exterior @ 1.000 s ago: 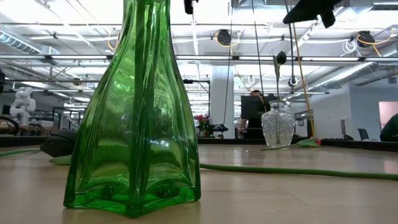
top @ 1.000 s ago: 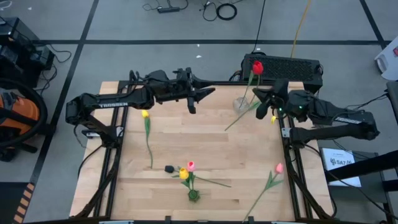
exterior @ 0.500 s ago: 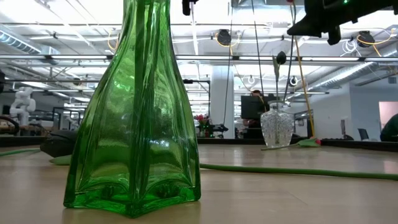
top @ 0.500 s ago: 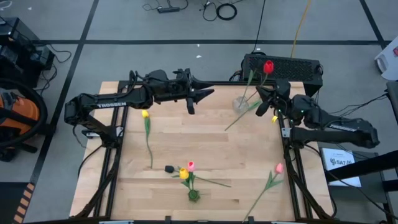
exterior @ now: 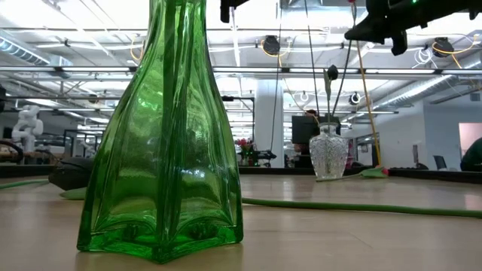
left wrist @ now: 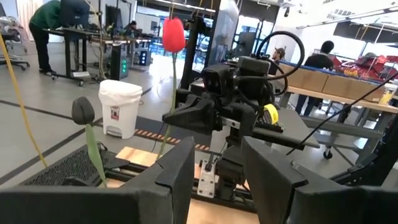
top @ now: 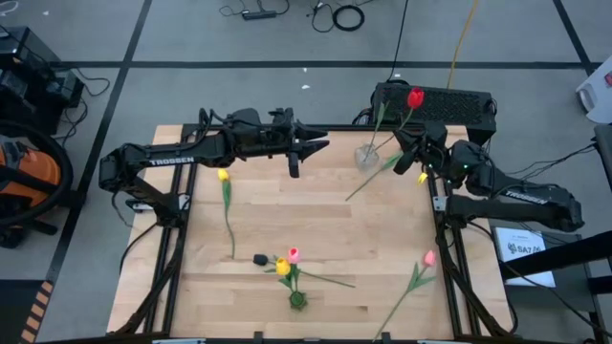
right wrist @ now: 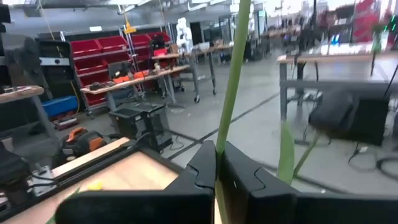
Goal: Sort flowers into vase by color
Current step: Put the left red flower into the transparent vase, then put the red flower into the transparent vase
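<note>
My right gripper (top: 405,145) is shut on a red tulip (top: 414,97) above the clear glass vase (top: 366,156) at the table's far right. The vase also shows in the low view (exterior: 329,154) and holds a black tulip (exterior: 330,73). My left gripper (top: 301,153) hangs open and empty at the far middle, facing the right arm. The green vase (top: 298,300) near the front edge holds a yellow tulip (top: 283,268) and a pink tulip (top: 294,254). My right gripper pinches the red tulip's green stem (right wrist: 219,144) between its two fingers, well below the head. The fingers come from the table's right side and lie across the stem. The tulip stands nearly upright, head up, and its lower end slants down to the clear vase's mouth (exterior: 332,126).
A yellow tulip (top: 223,175) lies on the table's left part, a pink tulip (top: 429,258) at the right edge, a black head (top: 260,259) beside the green vase. Another stem (top: 368,182) lies beside the clear vase. A small yellow head (top: 421,180) shows under the right arm.
My right gripper has gone a little toward the table's far edge with the red tulip, whose head has swung right. The clear vase with the black tulip has shifted slightly toward the table's left.
</note>
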Tool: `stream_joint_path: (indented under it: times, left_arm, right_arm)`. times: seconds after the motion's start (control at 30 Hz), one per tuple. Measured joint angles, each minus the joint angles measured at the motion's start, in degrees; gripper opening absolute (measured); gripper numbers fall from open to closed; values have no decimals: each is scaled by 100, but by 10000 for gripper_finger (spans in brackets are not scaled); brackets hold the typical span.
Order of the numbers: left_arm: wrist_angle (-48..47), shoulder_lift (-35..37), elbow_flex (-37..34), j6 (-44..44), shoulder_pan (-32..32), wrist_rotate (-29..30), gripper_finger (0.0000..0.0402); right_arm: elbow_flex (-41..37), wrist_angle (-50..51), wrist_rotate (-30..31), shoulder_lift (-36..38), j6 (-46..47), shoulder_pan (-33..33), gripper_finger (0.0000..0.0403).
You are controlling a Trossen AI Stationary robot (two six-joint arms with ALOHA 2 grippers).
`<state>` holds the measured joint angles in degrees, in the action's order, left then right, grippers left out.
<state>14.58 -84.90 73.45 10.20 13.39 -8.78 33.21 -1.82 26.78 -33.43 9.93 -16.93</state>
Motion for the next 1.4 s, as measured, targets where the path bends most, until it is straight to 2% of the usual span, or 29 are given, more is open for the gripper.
stream_joint_path:
  times: [0.2, 0.63, 0.93, 1.17, 1.4]
  left_arm:
    - [-32, 0, 0, -4, 4, 0, 138]
    - [-54, 0, 0, -4, 4, 2, 138]
    - [-112, -2, 0, 1, -2, -37, 138]
    - [-130, -2, 0, 13, -2, -92, 138]
    - [-141, -2, 0, 8, -2, -96, 138]
  right_arm:
    - [4, -43, 13, -230, -306, -62, 0]
    - [7, -304, -133, -1450, -368, -321, 1]
    - [8, -123, -113, -2126, -78, -529, 30]
    - [9, 167, -128, -2240, 127, -627, 56]
    - [9, 178, -128, -1747, 123, -629, 99]
